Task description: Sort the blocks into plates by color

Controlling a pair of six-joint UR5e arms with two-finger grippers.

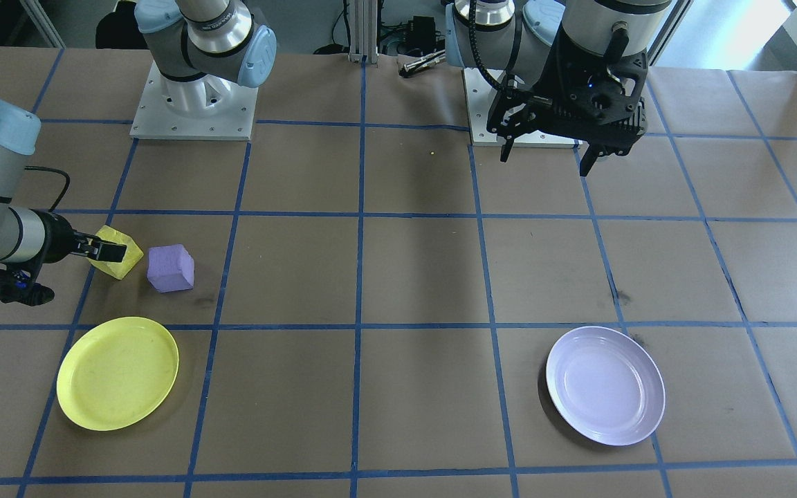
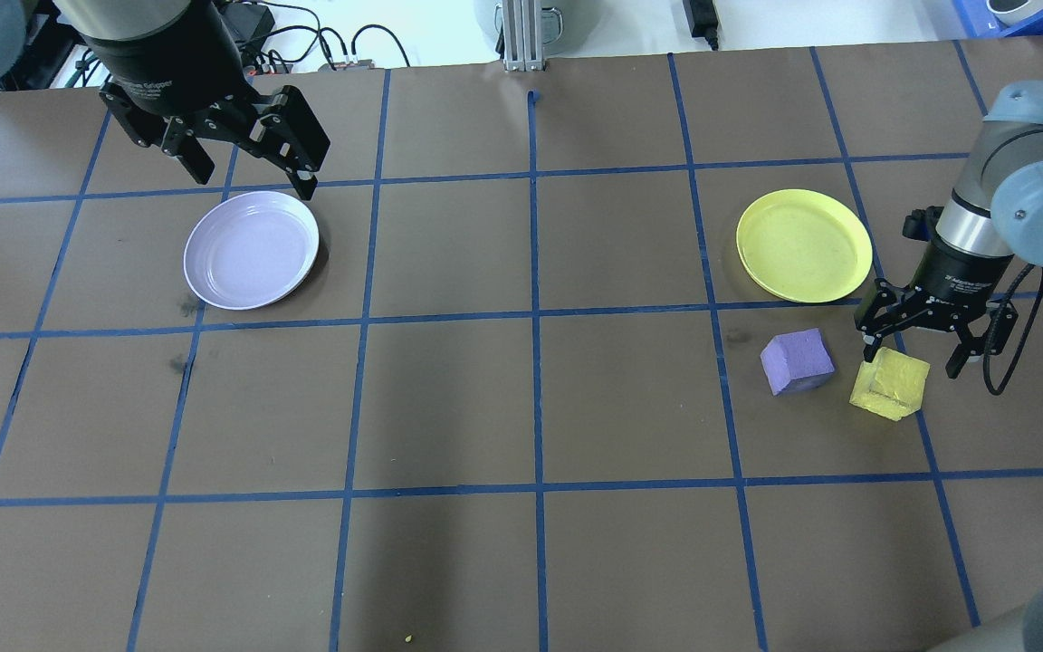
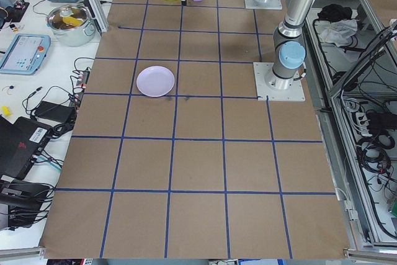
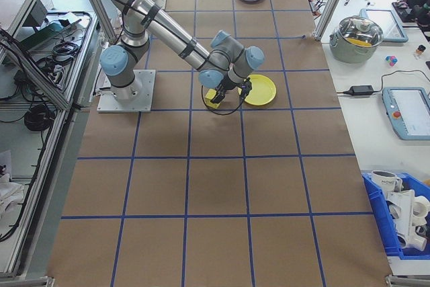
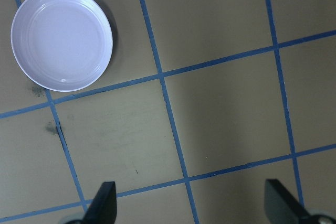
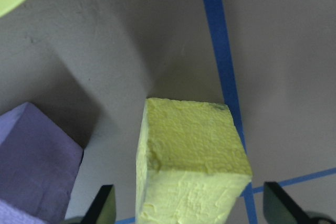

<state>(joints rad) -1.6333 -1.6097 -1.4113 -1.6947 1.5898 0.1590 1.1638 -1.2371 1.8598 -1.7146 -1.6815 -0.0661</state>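
Nothing is sorted yet: the yellow block [image 2: 889,383] and purple block [image 2: 797,360] sit on the table, and the yellow plate [image 2: 803,244] and lavender plate [image 2: 251,248] hold nothing. The right gripper [image 2: 909,351] hangs spread around the yellow block, not yet pinching it. The left gripper [image 2: 250,177] hovers spread near the lavender plate.

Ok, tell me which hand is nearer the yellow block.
Right. The right hand hovers just over the yellow block; the left hand is far across the table, above the lavender plate.
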